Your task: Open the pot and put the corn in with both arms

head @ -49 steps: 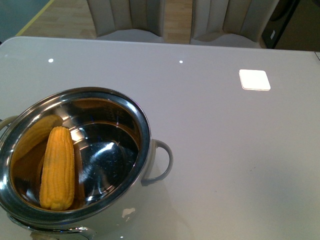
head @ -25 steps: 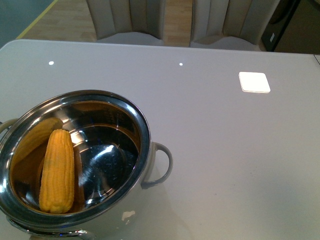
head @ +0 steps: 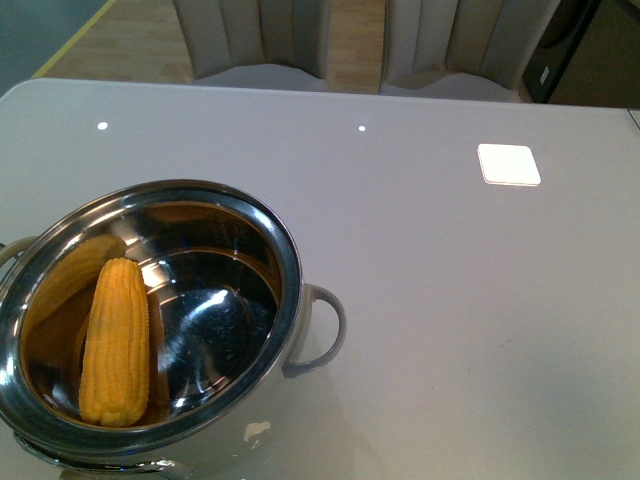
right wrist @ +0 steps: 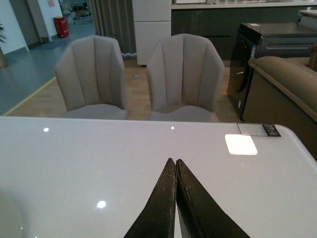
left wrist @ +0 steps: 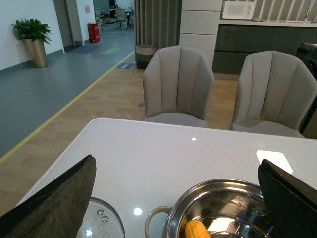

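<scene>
corn in pot | white table, chairs | left gripper wide, right gripper apparently closed empty

The table before me was a glossy pale grey slab with rounded far corners. The pot stood directly on it at my near left, uncovered. A glass lid lay flat on the surface just beside the pot, on its left. A dark-edged card lay at the table's edge, well apart from the pot.
</scene>
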